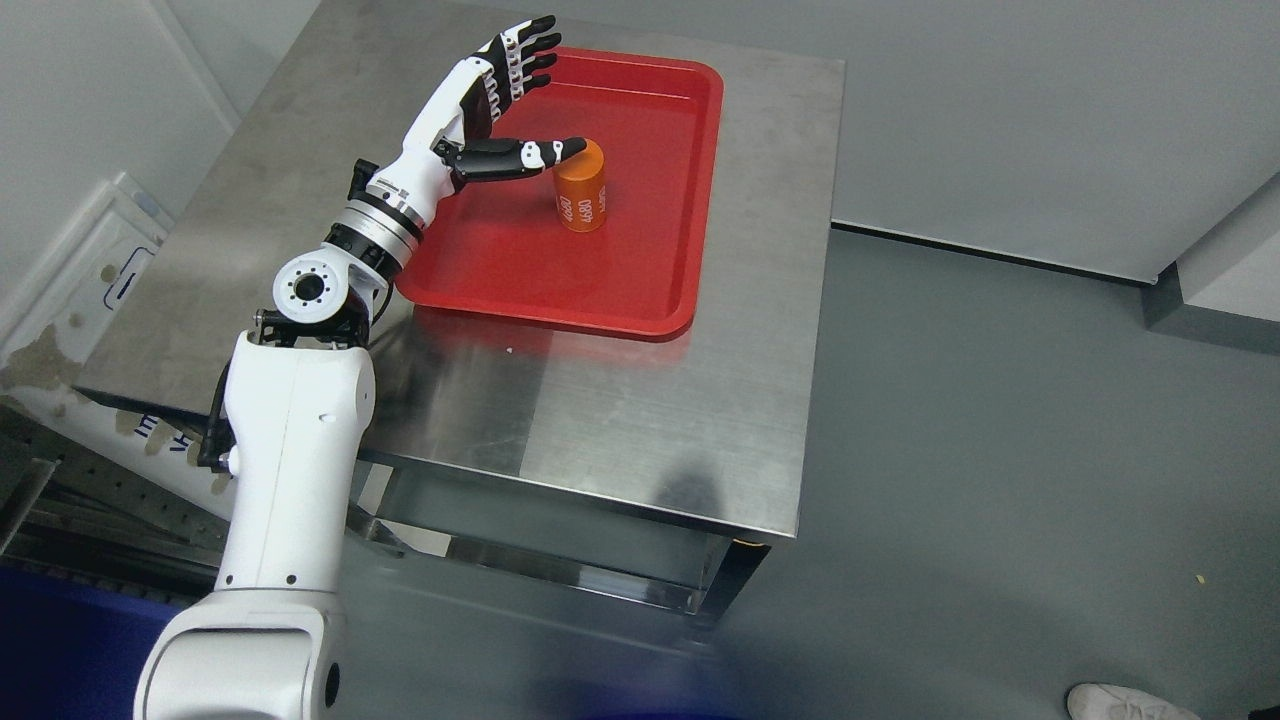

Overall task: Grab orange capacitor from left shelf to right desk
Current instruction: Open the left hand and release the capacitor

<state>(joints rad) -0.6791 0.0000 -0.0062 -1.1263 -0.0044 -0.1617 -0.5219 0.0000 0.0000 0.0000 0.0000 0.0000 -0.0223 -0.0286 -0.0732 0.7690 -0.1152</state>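
Over the far left part of the red tray (640, 290), the left hand (500, 110) hangs with its fingers (525, 55) spread and straight, grasping nothing. Its thumb (530, 155) stretches sideways, and the thumb tip touches or nearly touches the top of the orange capacitor (582, 188); which of the two cannot be told from this angle. The four fingers stand well clear of the capacitor, above the tray's far edge.

White digits reading "4680" are printed three times on the capacitor's side, running along its length. The capacitor stands upright, slightly tilted in the view, inside the tray, roughly midway between the tray's left and right rims and nearer its far end. It is the only thing the tray holds.

The tray lies on the steel tabletop (620, 430), toward the far right corner, its long side running along the tabletop's right edge. The wrist and white forearm (295, 460) cover part of the tray's left rim.

At the picture's left edge a white panel (90, 270) bears a blue mark, too blurred to read, and it is partly cut off. At the bottom right corner a white shoe (1120, 703) on the grey floor (1000, 450) is cut by the frame.
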